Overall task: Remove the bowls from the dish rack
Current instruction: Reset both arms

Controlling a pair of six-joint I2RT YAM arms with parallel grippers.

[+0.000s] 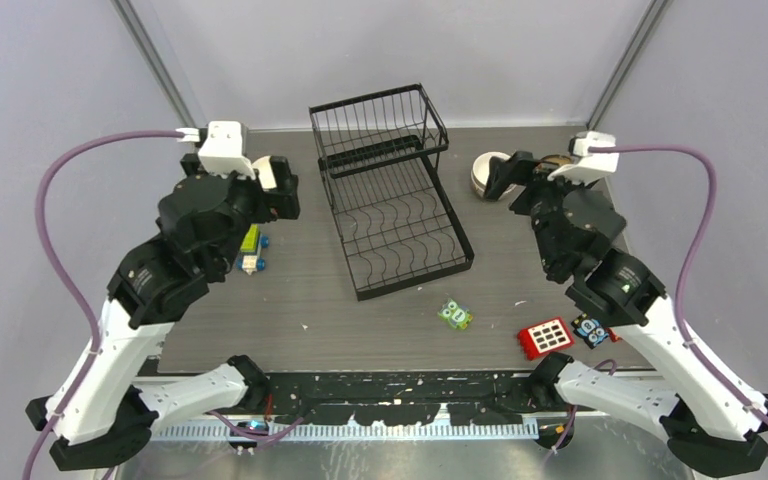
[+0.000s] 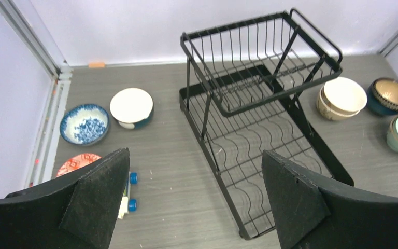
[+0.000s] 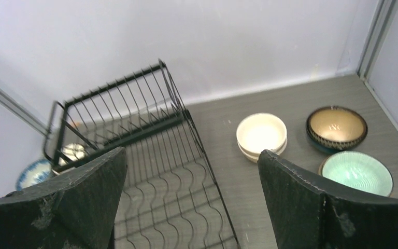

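The black wire dish rack stands mid-table, and both its tiers look bare in every view. Left of the rack sit a blue-patterned bowl, a white-lined dark teal bowl and a red patterned bowl. Right of the rack sit stacked cream bowls, a dark bowl with a golden inside and a mint green bowl. My left gripper hovers open at the rack's left side, holding nothing. My right gripper hovers open at the rack's right side, also holding nothing, and partly hides the cream bowls.
A toy car with blue wheels lies under my left gripper. A green owl block, a red block with white squares and a small blue block lie near the front right. Walls close the back and sides.
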